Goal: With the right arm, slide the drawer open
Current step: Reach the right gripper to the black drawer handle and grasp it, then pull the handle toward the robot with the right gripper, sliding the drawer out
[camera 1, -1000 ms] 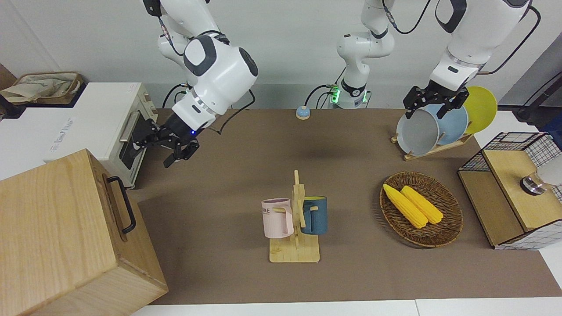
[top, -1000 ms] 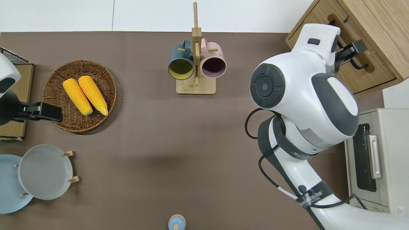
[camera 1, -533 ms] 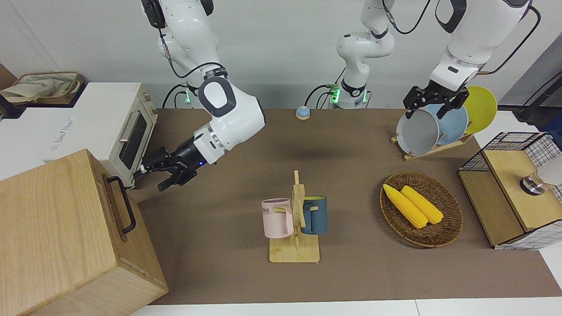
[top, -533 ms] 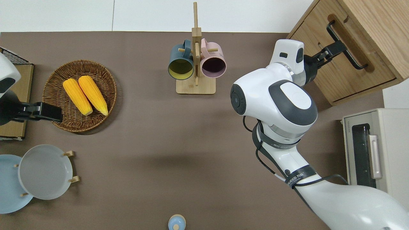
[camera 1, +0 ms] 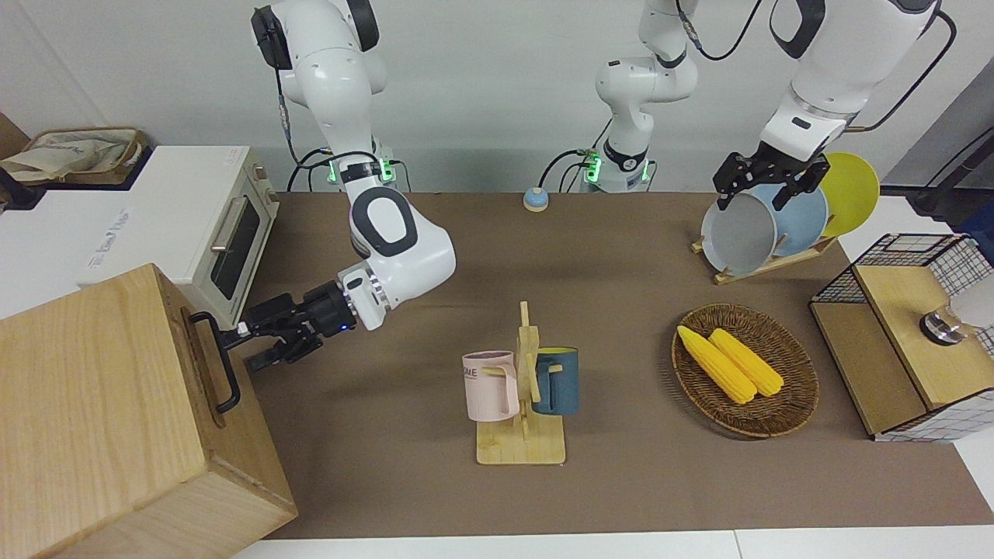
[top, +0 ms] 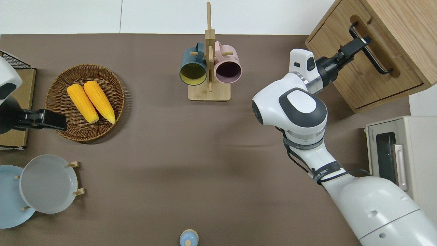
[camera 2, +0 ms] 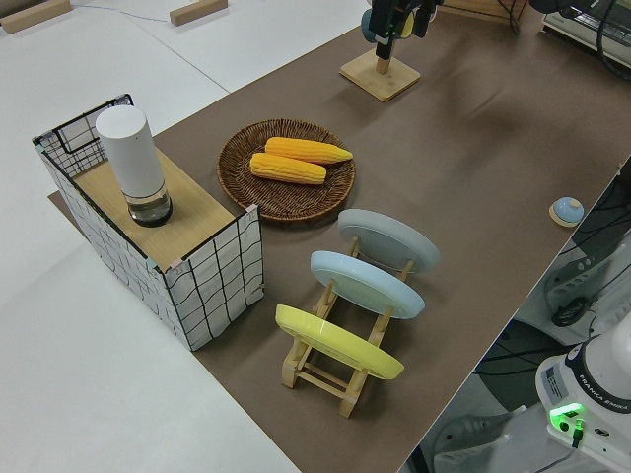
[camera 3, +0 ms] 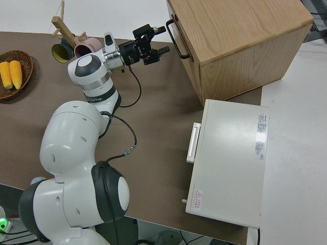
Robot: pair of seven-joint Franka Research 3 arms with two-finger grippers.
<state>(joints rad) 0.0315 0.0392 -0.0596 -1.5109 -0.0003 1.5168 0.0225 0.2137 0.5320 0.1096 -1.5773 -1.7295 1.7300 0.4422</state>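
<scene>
Right hand (camera 1: 245,345) at seemingly shut drawer (camera 1: 225,388).

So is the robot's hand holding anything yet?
No, nothing yet. The right gripper is open, its fingers reaching for the black handle of the drawer but not yet around it. The left arm is parked.

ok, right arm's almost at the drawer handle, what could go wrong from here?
1. The right arm's black two-finger tool is open and reaches for the black metal bar handle near one end; an off-centre pull may skew the wide light-wood drawer.
2. Closing slightly off, the fingers could miss or slip off the thin bar.
3. The white toaster oven stands close to the arm's elbow.
</scene>
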